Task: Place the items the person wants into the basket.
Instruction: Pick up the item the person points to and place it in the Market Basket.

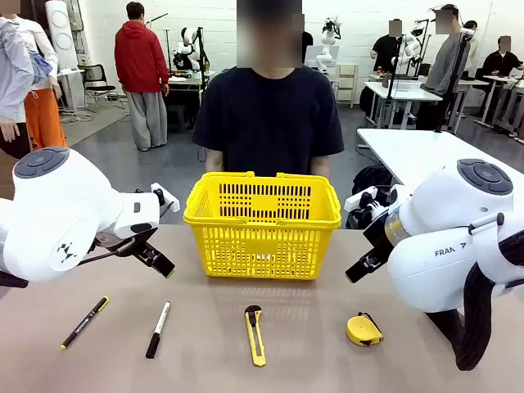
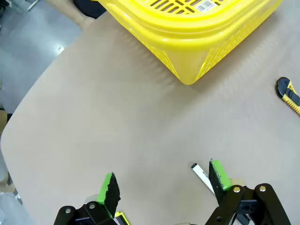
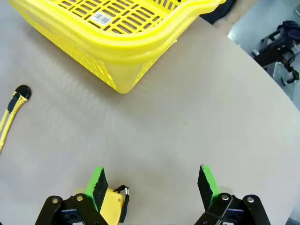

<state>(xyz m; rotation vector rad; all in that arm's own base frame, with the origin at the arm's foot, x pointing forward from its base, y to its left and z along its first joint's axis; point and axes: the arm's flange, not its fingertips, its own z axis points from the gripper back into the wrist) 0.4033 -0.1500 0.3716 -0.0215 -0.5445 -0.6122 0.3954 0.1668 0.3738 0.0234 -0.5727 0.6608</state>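
Both grippers hang open and empty, the left gripper point(image 2: 164, 177) near the marker point(image 1: 158, 329) and the right gripper point(image 3: 151, 173) near the tape measure point(image 1: 363, 330). The cutter point(image 1: 255, 334) lies between them, in front of the basket point(image 1: 262, 219). The pen point(image 1: 84, 322) lies near the marker, so the left gripper could take the wrong one. The person's point(image 1: 270, 115) hands are hidden behind the basket, so what they want cannot be told. In the right wrist view, a finger covers part of the tape measure.
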